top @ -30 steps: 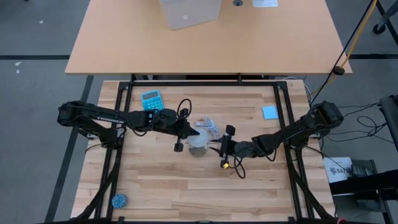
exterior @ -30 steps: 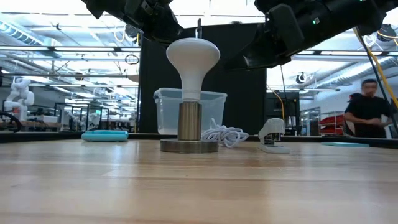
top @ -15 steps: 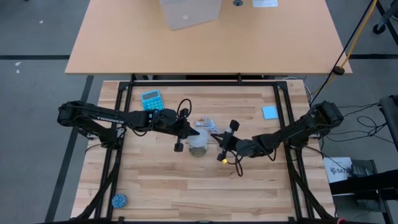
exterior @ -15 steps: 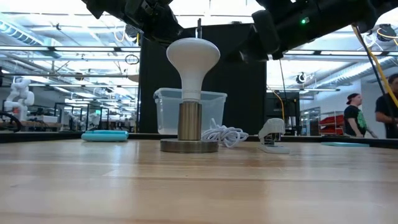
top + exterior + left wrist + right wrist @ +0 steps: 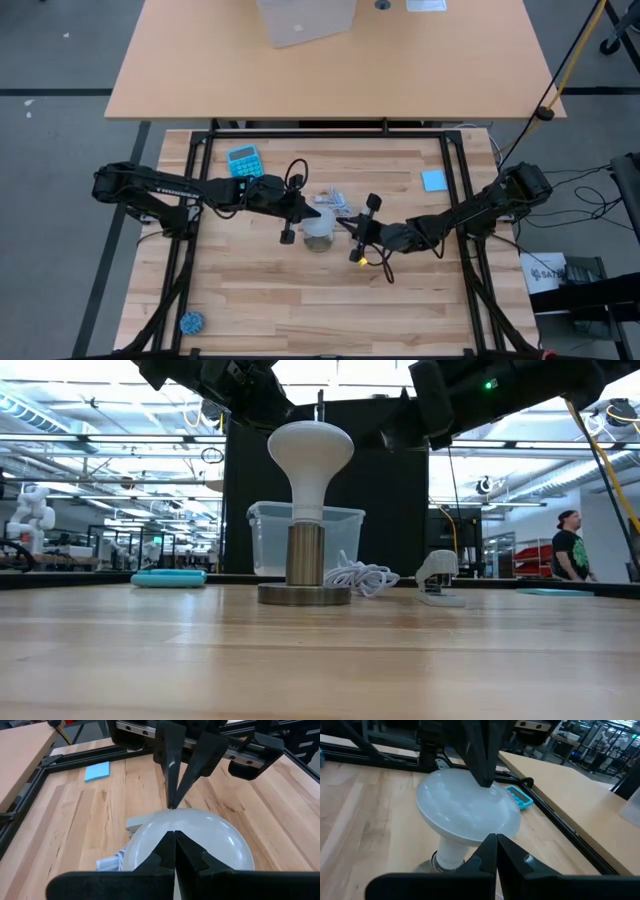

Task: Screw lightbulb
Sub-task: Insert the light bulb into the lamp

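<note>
White: 1 lightbulb (image 5: pixel 310 455) upright between 2 closed grippers.

A robotics lab: rows of workbenches (image 5: pixel 100 550) under ceiling lights, a white robot (image 5: pixel 30 510) beyond the table.

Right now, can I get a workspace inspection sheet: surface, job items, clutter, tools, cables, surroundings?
Surface: wooden table, black frame around it.
Job's things: lightbulb upright in the metal socket on its round base.
Clutter: teal calculator, blue sticky note, blue ball, clear plastic bin.
Tools: left tool shut, at one edge of the dome; right tool shut, at the opposite edge; neither grips the bulb.
Cables: white cord coiled behind the socket.
Surroundings: second table beyond; a person far off.
</note>
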Controlling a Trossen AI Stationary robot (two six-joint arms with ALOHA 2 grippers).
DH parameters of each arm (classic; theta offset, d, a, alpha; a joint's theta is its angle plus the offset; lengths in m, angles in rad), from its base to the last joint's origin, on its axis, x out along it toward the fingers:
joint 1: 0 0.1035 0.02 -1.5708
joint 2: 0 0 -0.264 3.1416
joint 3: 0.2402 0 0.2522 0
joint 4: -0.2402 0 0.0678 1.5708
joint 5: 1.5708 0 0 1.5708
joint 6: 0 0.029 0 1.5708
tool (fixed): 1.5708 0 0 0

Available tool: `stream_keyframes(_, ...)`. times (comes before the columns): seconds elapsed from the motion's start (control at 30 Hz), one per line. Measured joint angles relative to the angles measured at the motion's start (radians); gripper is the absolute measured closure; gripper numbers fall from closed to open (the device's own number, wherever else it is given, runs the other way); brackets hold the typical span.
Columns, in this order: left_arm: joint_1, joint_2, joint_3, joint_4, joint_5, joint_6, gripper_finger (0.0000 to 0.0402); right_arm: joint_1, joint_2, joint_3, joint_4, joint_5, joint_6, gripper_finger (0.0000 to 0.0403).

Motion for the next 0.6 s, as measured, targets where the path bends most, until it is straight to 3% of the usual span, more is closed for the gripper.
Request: stream_keyframes(0.6,0.0,0.0,0.0,0.006,-0.028,-0.001,0.0401,0.014,0.0,0.002,-0.015,-0.135,-0.071,0.0403)
